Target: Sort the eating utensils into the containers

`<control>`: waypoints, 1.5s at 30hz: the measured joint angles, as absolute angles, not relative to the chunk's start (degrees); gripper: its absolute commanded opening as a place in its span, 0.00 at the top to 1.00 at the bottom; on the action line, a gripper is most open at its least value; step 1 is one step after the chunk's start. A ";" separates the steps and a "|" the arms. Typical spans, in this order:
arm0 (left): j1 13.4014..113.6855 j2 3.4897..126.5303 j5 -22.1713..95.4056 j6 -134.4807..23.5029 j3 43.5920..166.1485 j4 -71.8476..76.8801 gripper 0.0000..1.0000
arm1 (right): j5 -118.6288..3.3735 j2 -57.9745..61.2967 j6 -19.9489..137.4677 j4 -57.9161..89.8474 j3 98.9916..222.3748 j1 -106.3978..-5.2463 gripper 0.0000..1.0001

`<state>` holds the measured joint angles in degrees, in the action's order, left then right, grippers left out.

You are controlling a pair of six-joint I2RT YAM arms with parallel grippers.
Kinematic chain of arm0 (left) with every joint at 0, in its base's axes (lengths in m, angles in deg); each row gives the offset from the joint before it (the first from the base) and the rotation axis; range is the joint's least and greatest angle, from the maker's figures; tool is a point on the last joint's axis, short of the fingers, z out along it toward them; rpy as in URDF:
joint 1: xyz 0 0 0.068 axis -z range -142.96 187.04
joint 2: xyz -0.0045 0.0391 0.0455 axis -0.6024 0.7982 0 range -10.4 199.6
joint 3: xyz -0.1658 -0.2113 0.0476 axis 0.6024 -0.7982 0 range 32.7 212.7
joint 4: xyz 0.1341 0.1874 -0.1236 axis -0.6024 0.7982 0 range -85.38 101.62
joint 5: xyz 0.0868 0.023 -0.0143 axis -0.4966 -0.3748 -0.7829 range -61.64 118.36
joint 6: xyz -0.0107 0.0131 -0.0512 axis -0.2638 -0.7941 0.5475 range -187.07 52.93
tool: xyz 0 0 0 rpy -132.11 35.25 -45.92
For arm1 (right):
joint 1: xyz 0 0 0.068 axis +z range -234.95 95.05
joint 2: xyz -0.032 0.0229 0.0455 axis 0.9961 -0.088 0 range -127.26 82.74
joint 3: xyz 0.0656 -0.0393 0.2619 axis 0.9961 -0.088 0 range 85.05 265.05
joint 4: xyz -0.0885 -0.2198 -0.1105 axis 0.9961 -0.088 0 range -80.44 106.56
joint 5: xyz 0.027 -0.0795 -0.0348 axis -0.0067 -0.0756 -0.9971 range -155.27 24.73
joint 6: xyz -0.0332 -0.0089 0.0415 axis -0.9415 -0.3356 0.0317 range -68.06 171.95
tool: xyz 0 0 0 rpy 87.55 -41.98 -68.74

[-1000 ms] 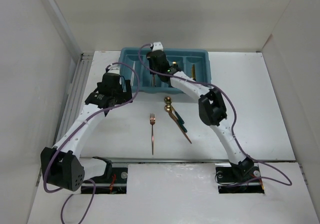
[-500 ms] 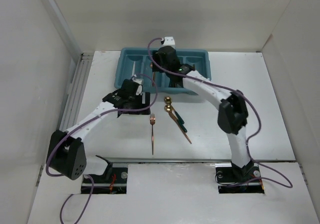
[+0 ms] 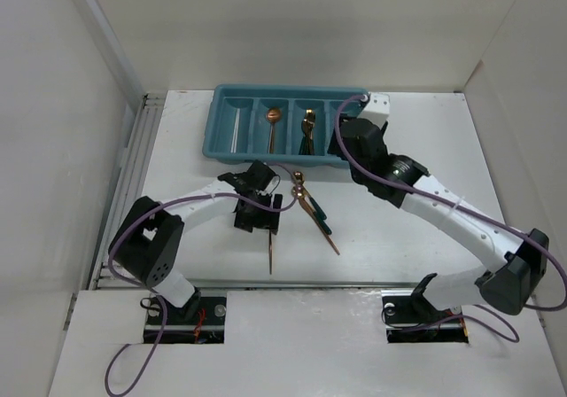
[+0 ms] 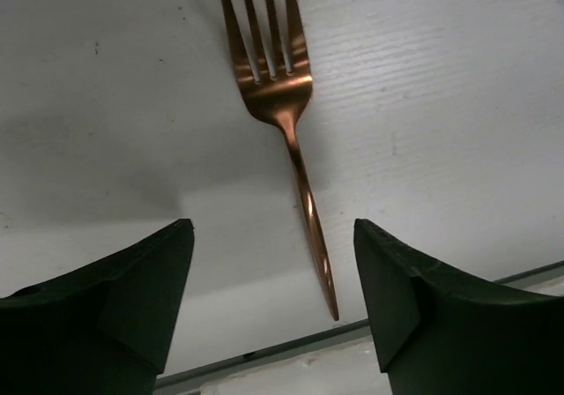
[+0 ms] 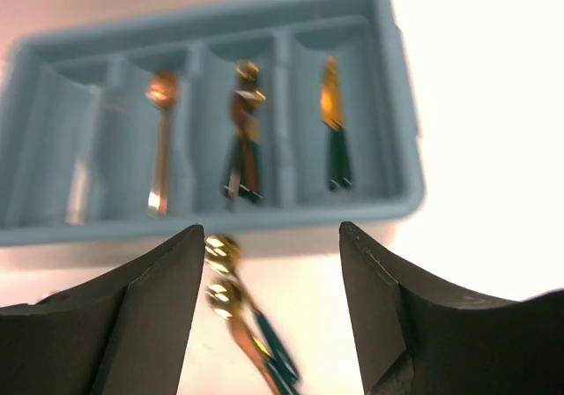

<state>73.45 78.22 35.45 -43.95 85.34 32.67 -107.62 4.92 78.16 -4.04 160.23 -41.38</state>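
A white surface lies between plain white walls, and the utensils are split between it and a tray. Left of centre, close to the near edge, a copper fork lies flat, its tines toward the far edge and its handle tip almost at the near edge. Just to its right, two spoons with gold bowls and dark handles lie side by side at a slant, bowls toward the far edge. A thin copper piece runs on from under them, too slim to tell its kind. The teal tray sits at the middle of the far edge, its four long compartments running far to near. Counting from the left edge, the first holds white chopsticks and the second a copper spoon. The third holds a few dark-handled pieces with gold heads, and the fourth, seen from the right wrist, a gold-bladed knife with a dark green handle. The left hand hangs low over the fork, its fingers apart, one on each side of the handle and neither touching it. The right hand is raised above the surface by the tray's right end, fingers apart with nothing gripped; from above, its arm hides part of the fourth compartment
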 measured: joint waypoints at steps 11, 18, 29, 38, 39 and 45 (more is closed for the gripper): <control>73.29 85.70 34.95 -42.01 88.93 34.64 0.75 | -114.46 15.96 83.95 -15.51 151.75 -40.92 0.32; 73.23 86.75 35.60 -41.57 89.52 33.70 1.00 | -116.58 18.10 84.76 -17.83 151.13 -40.92 0.32; 73.29 87.49 35.99 -42.40 91.24 34.77 1.00 | -117.04 17.05 82.34 -18.01 150.85 -40.68 0.32; 73.45 75.95 37.83 -47.76 100.91 37.79 1.00 | -93.89 19.65 61.94 -7.21 147.42 -39.80 0.00; 73.45 73.00 37.61 -48.11 102.68 37.18 1.00 | -89.72 20.81 60.31 -5.68 146.39 -39.80 0.00; 73.40 61.31 35.32 -47.08 109.80 30.12 1.00 | -69.48 21.25 57.11 5.38 145.25 -38.78 0.00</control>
<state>73.40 61.31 35.32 -47.08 109.80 30.12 -69.48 21.25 57.11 5.38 145.25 -38.78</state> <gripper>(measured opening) 0.057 0.998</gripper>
